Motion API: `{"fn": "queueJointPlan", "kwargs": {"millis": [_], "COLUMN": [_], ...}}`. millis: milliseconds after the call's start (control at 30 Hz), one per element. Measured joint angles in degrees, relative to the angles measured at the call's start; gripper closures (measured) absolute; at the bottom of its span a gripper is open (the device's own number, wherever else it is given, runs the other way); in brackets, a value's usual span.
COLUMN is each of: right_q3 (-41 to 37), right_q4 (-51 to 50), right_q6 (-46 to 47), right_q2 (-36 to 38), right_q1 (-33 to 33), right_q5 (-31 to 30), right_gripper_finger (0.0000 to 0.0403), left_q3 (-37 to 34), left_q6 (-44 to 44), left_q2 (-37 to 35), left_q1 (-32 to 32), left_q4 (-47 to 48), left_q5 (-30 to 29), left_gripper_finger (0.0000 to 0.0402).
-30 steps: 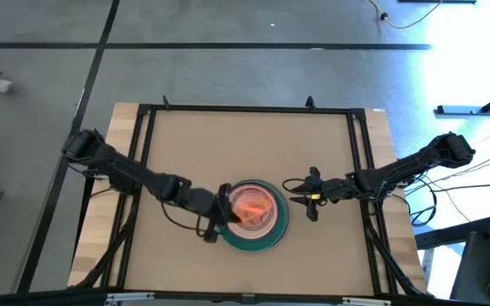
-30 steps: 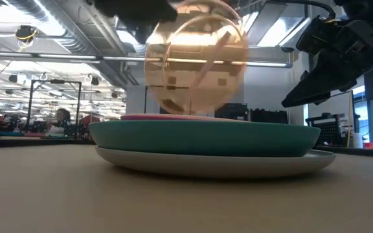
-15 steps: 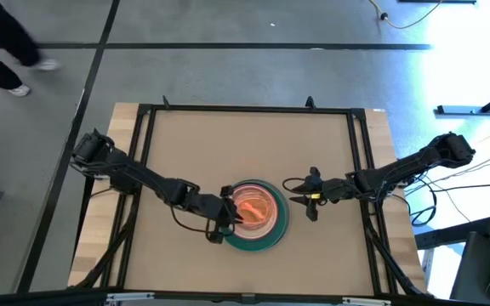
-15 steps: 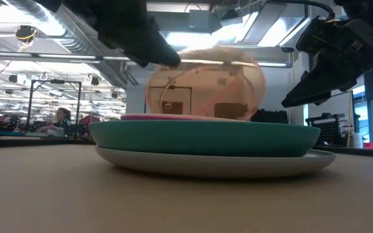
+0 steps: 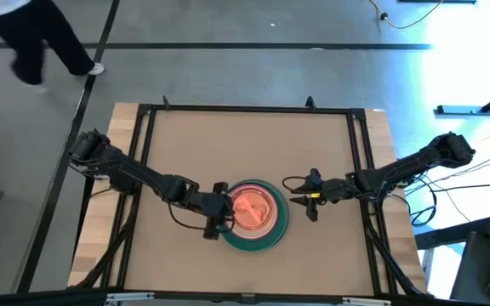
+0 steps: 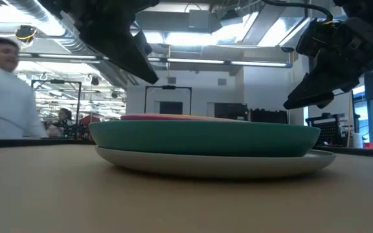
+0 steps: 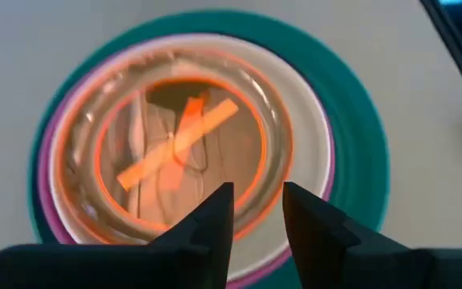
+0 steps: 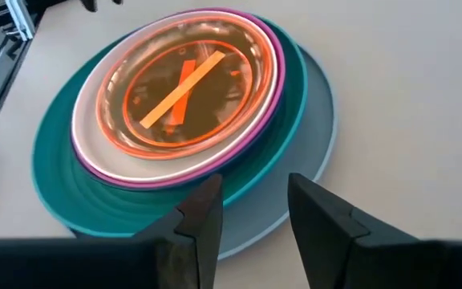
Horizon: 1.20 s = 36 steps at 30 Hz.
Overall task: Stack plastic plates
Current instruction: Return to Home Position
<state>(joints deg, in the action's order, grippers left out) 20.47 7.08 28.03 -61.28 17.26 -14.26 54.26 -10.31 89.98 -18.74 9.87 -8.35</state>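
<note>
The plates lie stacked in the middle of the table. A large grey plate point(image 6: 212, 165) rests on the table, with a large teal plate point(image 6: 206, 139) on it, then magenta point(image 8: 273, 80) and cream point(image 7: 311, 152) plates. A small clear orange plate point(image 5: 249, 208) lies flat on top and also shows in the left wrist view point(image 7: 175, 144). My left gripper point(image 7: 257, 221) is open and empty. It hovers just above the stack's left rim point(image 5: 225, 218). My right gripper point(image 8: 251, 213) is open and empty. It hovers to the right of the stack point(image 5: 298, 201).
A black frame point(image 5: 245, 109) runs round the brown table top. Bare table lies on the far side and to both sides of the stack. A person point(image 5: 32, 34) walks past beyond the table's far left corner and also shows in the low view point(image 6: 5, 90).
The orange plate stood tilted on edge at my left gripper above the stack. It has tipped down and now lies flat on top. My left gripper has come down a little, clear of the plate. A person has walked into view.
</note>
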Motion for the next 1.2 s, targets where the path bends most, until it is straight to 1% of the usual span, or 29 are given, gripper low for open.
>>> {"fn": "queueJointPlan", "kwargs": {"millis": [200,433,500,567,633,833,900,967,1167,1200], "right_q3": [0.0,0.0,0.0,0.0,0.0,0.0,0.0,0.0,-2.9,-3.7], "right_q4": [0.3,0.5,0.1,0.2,0.1,-0.5,-1.0,-1.1,0.6,1.3], "right_q6": [-2.1,-5.8,-6.7,-7.9,-9.1,-12.2,-13.4,-14.3,-16.7,-17.1], "right_q2": [0.0,1.4,2.6,4.0,5.3,9.3,11.0,12.9,18.2,19.2], "right_q1": [0.0,0.0,0.0,0.0,0.0,0.0,0.0,0.0,0.0,0.0], "right_q5": [-0.4,-2.9,-3.5,-4.5,-5.8,-10.0,-11.4,-11.7,-11.7,-11.7], "right_gripper_finger": [0.0269,0.0269,0.0269,0.0269,0.0269,0.0271,0.0281,0.0301,0.0385,0.0394], "left_q3": [0.2,-0.9,-2.6,-4.4,-6.8,-16.0,-19.6,-23.2,-34.1,-35.6], "left_q6": [2.7,5.0,5.4,5.4,5.7,7.0,7.0,7.0,6.3,6.1], "left_q2": [-0.5,-4.1,-6.0,-8.1,-11.0,-19.8,-23.0,-26.3,-36.9,-38.8], "left_q1": [0.7,4.1,5.6,6.8,8.1,12.0,13.3,14.4,17.4,17.9], "left_q4": [-0.4,-0.4,-0.4,-1.1,-3.1,-12.9,-15.9,-19.0,-25.6,-26.5], "left_q5": [0.1,-0.1,-0.6,-2.3,-3.5,-3.8,-4.2,-4.4,-4.7,-4.7], "left_gripper_finger": [0.0321,0.0375,0.039,0.0398,0.0397,0.0394,0.0394,0.0393,0.0393,0.0393]}}
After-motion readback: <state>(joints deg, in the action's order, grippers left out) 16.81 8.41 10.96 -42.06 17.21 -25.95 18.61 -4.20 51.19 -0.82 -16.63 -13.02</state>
